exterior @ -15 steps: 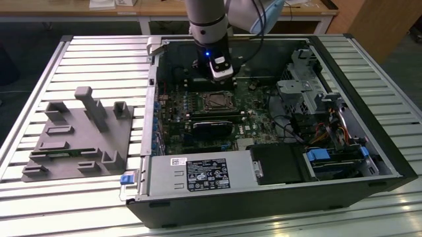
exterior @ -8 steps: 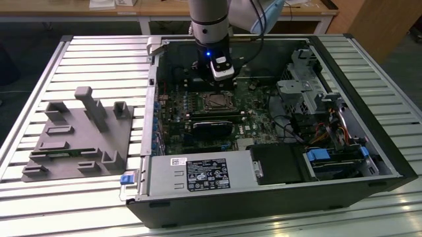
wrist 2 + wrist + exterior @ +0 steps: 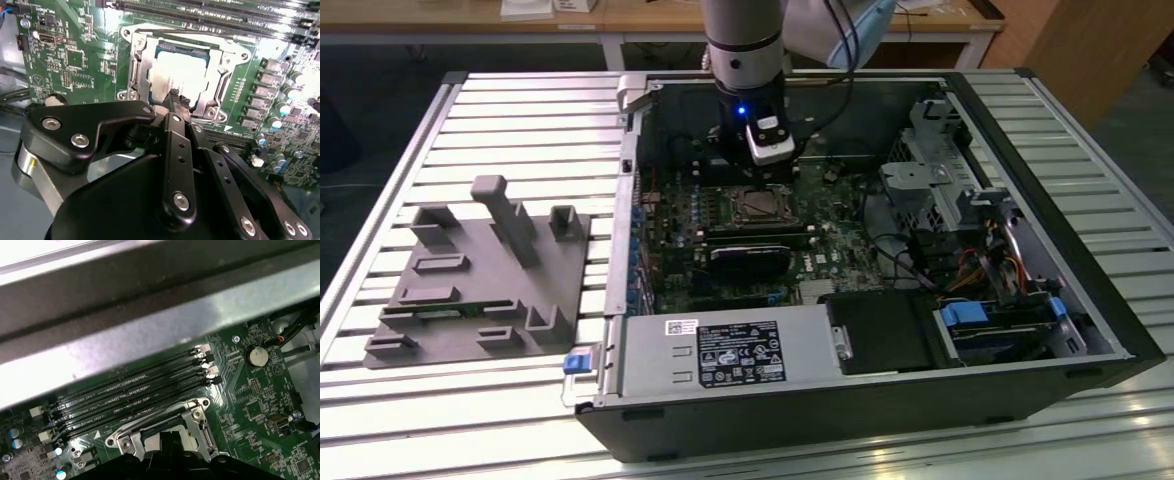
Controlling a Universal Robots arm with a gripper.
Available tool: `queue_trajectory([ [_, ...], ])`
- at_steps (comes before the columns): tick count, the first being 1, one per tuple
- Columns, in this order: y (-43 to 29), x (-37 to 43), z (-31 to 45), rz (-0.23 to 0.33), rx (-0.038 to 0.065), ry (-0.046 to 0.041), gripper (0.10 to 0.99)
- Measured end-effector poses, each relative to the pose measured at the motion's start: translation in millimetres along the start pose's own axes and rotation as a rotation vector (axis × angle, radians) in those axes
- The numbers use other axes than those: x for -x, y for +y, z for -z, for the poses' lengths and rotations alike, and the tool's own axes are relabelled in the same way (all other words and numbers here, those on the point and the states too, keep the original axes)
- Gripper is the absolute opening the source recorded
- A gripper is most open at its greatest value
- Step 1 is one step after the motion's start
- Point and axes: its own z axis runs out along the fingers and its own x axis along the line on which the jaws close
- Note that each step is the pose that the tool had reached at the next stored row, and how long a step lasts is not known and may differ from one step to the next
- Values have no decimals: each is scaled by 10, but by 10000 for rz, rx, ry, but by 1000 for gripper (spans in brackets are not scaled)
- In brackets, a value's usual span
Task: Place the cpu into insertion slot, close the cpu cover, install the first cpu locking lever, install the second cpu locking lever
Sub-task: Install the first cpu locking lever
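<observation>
1 gripper (image 3: 176, 96), fingers pinched together empty, hovers over the cpu (image 3: 172, 75) in the insertion slot (image 3: 217, 82), frame centre; the cpu cover (image 3: 131, 70) looks down. Pressing crooked could jam it.

One open computer case (image 3: 881, 400), one motherboard (image 3: 75, 55), one cpu (image 3: 175, 75) under one cpu cover (image 3: 137, 70), more than four memory slots (image 3: 130, 395), one coin battery (image 3: 258, 356), one grey fixture (image 3: 480, 290).
</observation>
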Motion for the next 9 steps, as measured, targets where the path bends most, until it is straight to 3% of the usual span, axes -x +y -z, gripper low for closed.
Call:
queue_trajectory([
  [9,-133,59,-3,0,-3,7,106],
])
